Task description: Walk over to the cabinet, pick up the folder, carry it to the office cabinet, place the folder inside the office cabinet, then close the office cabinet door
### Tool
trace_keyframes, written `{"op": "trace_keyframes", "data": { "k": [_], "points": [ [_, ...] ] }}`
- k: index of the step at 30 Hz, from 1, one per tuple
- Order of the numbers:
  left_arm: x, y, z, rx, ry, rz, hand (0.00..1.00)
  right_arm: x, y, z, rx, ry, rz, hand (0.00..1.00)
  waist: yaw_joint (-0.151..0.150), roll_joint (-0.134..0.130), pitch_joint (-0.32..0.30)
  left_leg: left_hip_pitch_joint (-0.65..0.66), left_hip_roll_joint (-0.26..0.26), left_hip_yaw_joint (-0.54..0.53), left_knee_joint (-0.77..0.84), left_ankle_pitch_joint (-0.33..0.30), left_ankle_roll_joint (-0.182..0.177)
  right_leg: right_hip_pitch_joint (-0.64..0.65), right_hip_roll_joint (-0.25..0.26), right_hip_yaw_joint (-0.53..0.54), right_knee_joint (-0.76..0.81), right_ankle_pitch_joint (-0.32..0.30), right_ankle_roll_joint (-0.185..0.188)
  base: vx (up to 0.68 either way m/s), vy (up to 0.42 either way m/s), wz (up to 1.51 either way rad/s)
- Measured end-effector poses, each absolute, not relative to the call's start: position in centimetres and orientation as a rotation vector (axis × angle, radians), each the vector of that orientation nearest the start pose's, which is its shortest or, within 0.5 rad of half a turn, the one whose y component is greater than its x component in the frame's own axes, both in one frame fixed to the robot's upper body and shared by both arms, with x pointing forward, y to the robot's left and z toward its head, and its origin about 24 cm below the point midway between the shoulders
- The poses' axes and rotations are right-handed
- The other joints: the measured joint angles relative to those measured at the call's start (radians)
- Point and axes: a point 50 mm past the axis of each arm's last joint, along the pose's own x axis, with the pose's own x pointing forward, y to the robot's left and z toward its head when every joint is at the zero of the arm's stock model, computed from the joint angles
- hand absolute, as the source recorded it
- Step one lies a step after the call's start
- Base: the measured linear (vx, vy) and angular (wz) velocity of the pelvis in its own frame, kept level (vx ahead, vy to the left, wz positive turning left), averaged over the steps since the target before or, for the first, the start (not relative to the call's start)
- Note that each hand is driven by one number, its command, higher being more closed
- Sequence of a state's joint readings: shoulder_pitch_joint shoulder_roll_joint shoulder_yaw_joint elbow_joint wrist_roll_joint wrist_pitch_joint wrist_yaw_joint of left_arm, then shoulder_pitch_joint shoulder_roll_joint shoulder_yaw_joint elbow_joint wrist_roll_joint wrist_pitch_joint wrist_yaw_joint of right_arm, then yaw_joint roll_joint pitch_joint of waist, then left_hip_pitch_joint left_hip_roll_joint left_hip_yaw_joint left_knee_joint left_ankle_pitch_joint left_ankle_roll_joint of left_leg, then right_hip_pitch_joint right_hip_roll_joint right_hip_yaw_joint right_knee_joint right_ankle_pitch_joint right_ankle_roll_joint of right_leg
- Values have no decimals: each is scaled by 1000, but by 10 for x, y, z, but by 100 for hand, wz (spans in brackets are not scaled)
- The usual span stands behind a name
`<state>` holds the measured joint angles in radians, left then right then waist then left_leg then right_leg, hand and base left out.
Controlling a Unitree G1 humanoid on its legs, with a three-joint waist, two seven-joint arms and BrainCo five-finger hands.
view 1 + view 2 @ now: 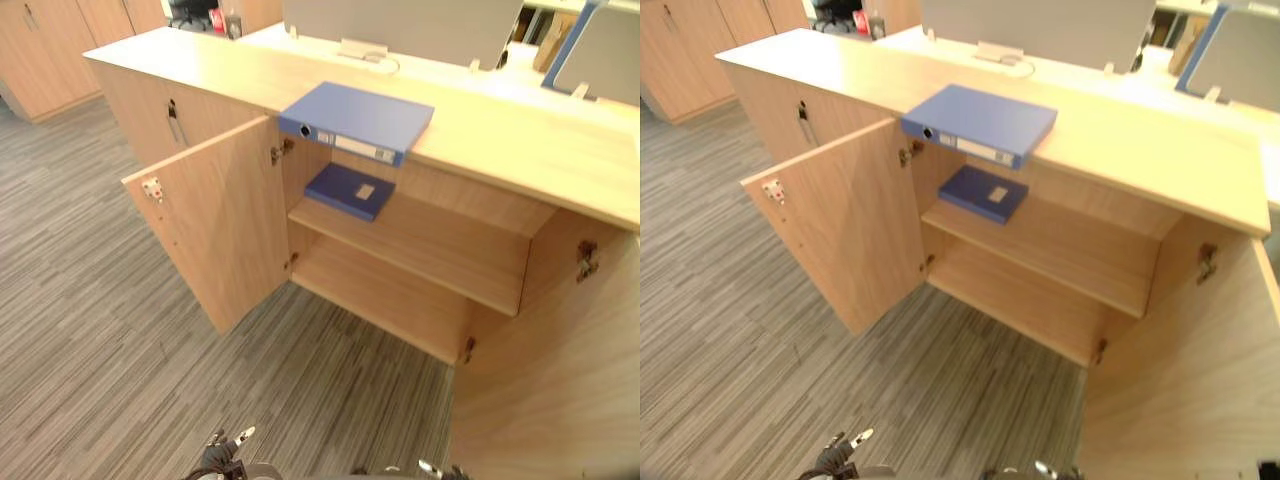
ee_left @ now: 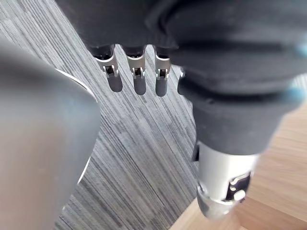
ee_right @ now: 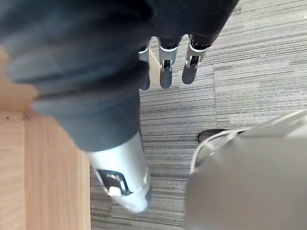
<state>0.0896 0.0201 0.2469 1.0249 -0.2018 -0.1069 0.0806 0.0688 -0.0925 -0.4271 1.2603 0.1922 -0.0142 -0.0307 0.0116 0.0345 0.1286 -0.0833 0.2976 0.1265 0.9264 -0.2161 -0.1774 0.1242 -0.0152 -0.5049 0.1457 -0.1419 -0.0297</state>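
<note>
Left eye view: blue rectangular lever-arch folder [image 1: 360,118], lying flat on the light wooden cabinet top [image 1: 520,150], spine at the front edge above the open compartment. Probably rigid, moderately heavy and smooth-covered; best taken across the spine edge. Left hand [image 2: 139,81] and right hand [image 3: 165,72]: fingers straight, empty, hanging over grey striped carpet [image 2: 144,143].

The cabinet's right door [image 1: 560,380] is cut off at the view's edge.
</note>
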Motion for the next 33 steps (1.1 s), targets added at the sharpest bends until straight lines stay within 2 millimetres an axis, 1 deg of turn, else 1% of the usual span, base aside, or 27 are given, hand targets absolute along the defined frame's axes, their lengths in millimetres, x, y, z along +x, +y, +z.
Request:
{"op": "trace_keyframes", "data": {
  "k": [1,2,3,4,5,6,7,8,9,10,11,13,16,18,21,22,23,24,25,26,27,28,29,30,31,32,33],
  "points": [
    [100,199,-156,-238,971,467,0,42,-221,-173,343,1242,-618,0,6,-1,0,-44,-15,24,12,-31,18,15,-1,29,-15,0,1,303,111,-61],
    [101,202,-155,-239,963,477,0,43,-221,-173,345,1249,-620,0,14,-4,4,-86,-32,39,-17,-68,39,22,-11,67,-17,2,4,284,148,-78],
    [101,204,-155,-242,960,484,0,44,-220,-173,347,1248,-621,0,20,-9,7,-100,-44,38,-44,-83,43,29,-21,88,-14,4,7,248,218,-100],
    [101,207,-154,-248,950,501,0,46,-218,-173,352,1246,-623,0,34,-20,14,-116,-70,26,-133,-96,55,41,-48,131,-5,4,21,210,273,-102],
    [102,209,-153,-248,940,505,0,48,-218,-173,361,1237,-629,0,39,-23,18,-126,-95,-14,-277,-85,55,48,-74,167,10,-9,59,200,293,-97],
    [101,208,-154,-249,942,505,0,50,-219,-173,359,1230,-631,0,39,-17,18,-124,-103,-46,-375,-54,56,52,-80,187,16,-20,85,186,320,-80],
    [100,211,-154,-252,945,517,0,50,-216,-173,356,1225,-626,0,38,-25,18,-84,-129,-32,-424,28,114,59,-104,227,22,-34,112,234,351,-47],
    [99,218,-153,-232,939,528,0,52,-209,-174,348,1230,-593,0,34,-61,13,-43,-167,-10,-489,40,122,61,-114,248,-5,-26,101,193,285,-31],
    [100,220,-152,-232,934,533,0,52,-208,-174,346,1231,-587,0,35,-65,13,-42,-172,-12,-489,43,126,60,-110,251,-12,-21,95,173,184,-2],
    [100,224,-151,-245,922,558,0,54,-203,-174,352,1230,-577,0,38,-83,19,-49,-197,-23,-466,44,132,64,-99,259,-43,1,84,94,83,8],
    [98,226,-151,-260,924,587,0,56,-203,-174,352,1220,-576,0,38,-84,18,-56,-213,-35,-443,43,132,78,-110,272,-71,20,96,119,121,5],
    [91,229,-153,-274,936,621,0,66,-198,-173,363,1201,-559,0,38,-89,11,-56,-231,-36,-456,43,133,75,-122,281,-95,40,100,100,120,-8],
    [80,230,-155,-287,959,659,0,74,-187,-173,391,1185,-537,0,38,-88,-10,-57,-249,-34,-475,45,136,72,-137,290,-123,55,122,63,56,-15],
    [76,230,-156,-284,972,664,0,70,-187,-174,393,1197,-540,0,35,-85,-40,-53,-276,-75,-501,47,139,70,-148,291,-148,62,132,27,37,-11],
    [75,229,-157,-281,983,662,0,67,-187,-175,388,1208,-537,0,34,-83,-55,-34,-296,-102,-537,45,147,68,-163,292,-160,65,138,-2,42,-16],
    [75,227,-158,-276,987,650,0,68,-188,-174,382,1209,-533,0,35,-77,-57,4,-314,-127,-581,28,165,64,-173,304,-138,59,131,-10,80,-34],
    [74,226,-158,-274,989,647,0,68,-189,-174,381,1209,-532,0,38,-76,-55,23,-323,-128,-600,24,165,59,-182,314,-115,51,121,-9,89,-58],
    [70,225,-159,-268,1002,641,0,69,-190,-174,368,1212,-524,0,43,-71,-52,68,-338,-127,-641,17,176,31,-200,320,-36,28,103,-6,95,-69],
    [66,221,-160,-268,1016,634,0,70,-193,-173,346,1208,-514,0,44,-61,-48,101,-343,-130,-676,18,178,-2,-215,321,64,21,99,-7,135,-90],
    [61,219,-161,-261,1031,627,0,74,-200,-172,327,1190,-515,0,43,-44,-47,139,-352,-130,-716,31,191,-93,-237,313,255,12,94,-11,139,-63],
    [59,218,-162,-254,1038,617,0,77,-202,-170,321,1175,-515,0,39,-41,-47,150,-359,-128,-727,43,204,-147,-258,306,366,6,83,-30,131,-31],
    [59,224,-161,-229,1037,610,0,80,-205,-169,320,1156,-520,0,24,-62,-37,178,-387,-126,-742,57,225,-227,-331,278,568,13,64,-18,85,14],
    [57,228,-160,-213,1040,609,0,79,-206,-169,312,1151,-518,0,14,-81,-39,196,-408,-127,-754,64,236,-272,-388,240,678,39,35,-2,54,27],
    [56,228,-160,-212,1042,609,0,79,-206,-169,310,1150,-516,0,8,-83,-37,209,-412,-132,-764,67,240,-278,-403,218,693,45,25,68,1,21],
    [54,227,-161,-211,1048,610,0,81,-207,-168,275,1152,-492,0,10,-79,-39,228,-408,-141,-796,86,245,-263,-406,192,676,28,38,102,-53,7],
    [52,226,-161,-209,1057,608,0,83,-209,-167,265,1151,-488,0,10,-67,-37,235,-389,-155,-810,105,242,-244,-381,168,616,-44,62,126,-87,-4],
    [53,224,-161,-210,1058,605,0,86,-209,-167,264,1147,-483,0,11,-57,-29,236,-373,-165,-817,108,239,-239,-350,163,573,-81,68,109,-160,-7]
  ]
}}
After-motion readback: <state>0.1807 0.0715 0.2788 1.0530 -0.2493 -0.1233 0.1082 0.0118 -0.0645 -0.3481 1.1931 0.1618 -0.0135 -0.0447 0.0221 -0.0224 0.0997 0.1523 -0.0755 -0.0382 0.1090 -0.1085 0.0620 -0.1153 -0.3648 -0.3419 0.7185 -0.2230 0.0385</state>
